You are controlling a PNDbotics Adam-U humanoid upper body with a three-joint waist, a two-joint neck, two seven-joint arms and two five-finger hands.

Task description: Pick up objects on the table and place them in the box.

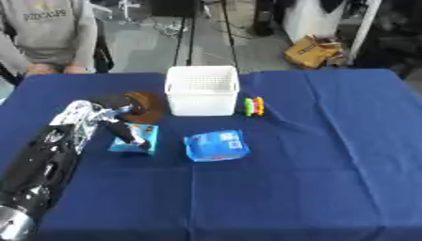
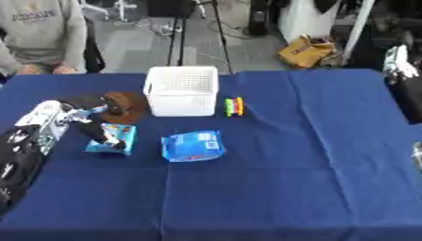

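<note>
My left arm comes in from the lower left. My left hand (image 1: 118, 123) lies open, with its dark fingers (image 1: 132, 136) stretched down onto a small blue packet (image 1: 147, 137). Just behind the hand sits a brown round object (image 1: 148, 105). A larger blue packet (image 1: 216, 145) lies to the right of the small one. The white perforated box (image 1: 202, 89) stands at the back centre, with a small green, yellow and red item (image 1: 254, 106) beside its right wall. My black and white right hand shows at the upper right edge of the right eye view.
A blue cloth (image 1: 313, 179) covers the table. A person in a grey sweatshirt (image 1: 48, 28) sits at the far left edge with hands on the table rim. Stands and a brown bag (image 1: 313, 51) are on the floor beyond.
</note>
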